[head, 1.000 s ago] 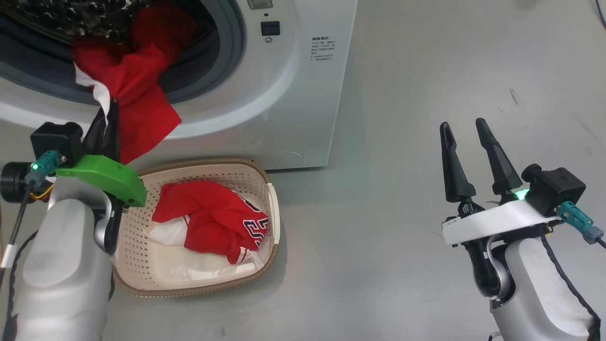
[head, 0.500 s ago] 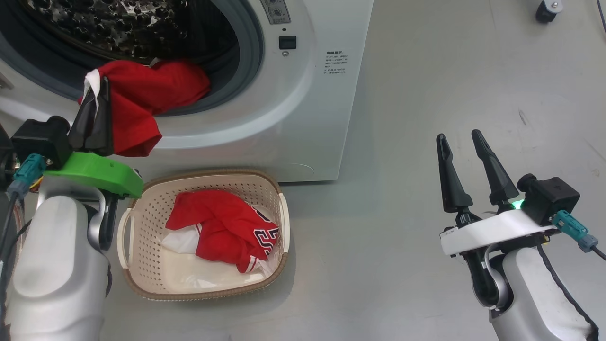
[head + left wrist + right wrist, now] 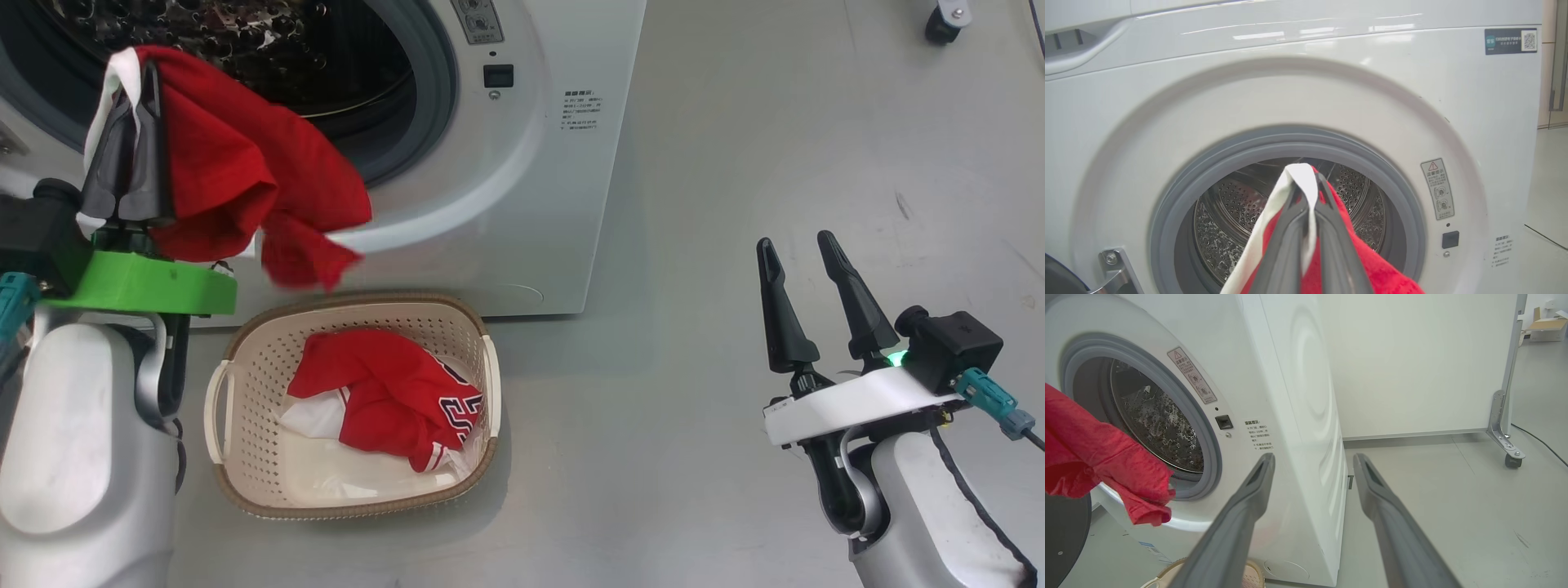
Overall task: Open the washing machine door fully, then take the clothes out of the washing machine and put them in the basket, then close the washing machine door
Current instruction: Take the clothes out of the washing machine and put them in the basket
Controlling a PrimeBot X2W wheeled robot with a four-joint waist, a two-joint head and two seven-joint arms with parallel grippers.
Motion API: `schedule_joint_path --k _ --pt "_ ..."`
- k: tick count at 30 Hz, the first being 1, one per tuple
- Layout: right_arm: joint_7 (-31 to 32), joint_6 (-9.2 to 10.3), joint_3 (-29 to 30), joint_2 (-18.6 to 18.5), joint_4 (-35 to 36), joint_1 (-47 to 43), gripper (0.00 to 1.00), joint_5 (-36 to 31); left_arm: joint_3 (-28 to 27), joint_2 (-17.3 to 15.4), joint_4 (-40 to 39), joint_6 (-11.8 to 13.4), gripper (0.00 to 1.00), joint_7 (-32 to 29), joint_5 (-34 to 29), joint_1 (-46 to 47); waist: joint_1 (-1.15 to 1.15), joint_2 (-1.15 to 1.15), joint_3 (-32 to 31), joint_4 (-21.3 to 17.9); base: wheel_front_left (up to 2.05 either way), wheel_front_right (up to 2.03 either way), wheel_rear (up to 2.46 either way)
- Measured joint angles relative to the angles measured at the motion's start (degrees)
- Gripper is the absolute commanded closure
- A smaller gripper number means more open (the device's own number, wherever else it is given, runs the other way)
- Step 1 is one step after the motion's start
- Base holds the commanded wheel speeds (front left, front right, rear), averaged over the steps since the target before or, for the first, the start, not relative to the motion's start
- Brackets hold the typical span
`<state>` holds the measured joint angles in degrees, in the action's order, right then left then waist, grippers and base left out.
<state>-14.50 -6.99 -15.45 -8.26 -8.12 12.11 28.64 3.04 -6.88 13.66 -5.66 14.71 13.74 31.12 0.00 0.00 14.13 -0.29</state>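
Left end effector (image 3: 135, 77) pinches bright red white-trimmed jersey (image 3: 245, 171); released now, it could miss the cream perforated basket (image 3: 351, 304) below.

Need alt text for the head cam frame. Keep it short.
The left gripper is shut on a red jersey, holding it up in front of the open mouth of a white washing machine. On the grey floor below sits a cream basket holding a second red jersey. The right gripper is open and holds nothing.
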Motion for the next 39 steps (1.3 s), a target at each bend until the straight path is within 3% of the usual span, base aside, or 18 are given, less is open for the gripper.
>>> schedule_joint_path --k 16,39 --pt "0.0 0.0 -0.4 -0.4 0.1 -0.1 0.0 0.0 -0.6 0.6 -12.6 0.9 1.0 0.0 -1.8 -3.5 0.0 0.0 0.0 -0.2 0.0 0.0 0.0" --pt "0.0 0.0 -0.8 -0.6 1.8 0.0 0.0 0.0 2.5 0.1 -12.3 1.4 1.0 -3.3 -4.4 -10.9 0.0 0.0 4.3 -0.8 0.0 0.0 0.0"
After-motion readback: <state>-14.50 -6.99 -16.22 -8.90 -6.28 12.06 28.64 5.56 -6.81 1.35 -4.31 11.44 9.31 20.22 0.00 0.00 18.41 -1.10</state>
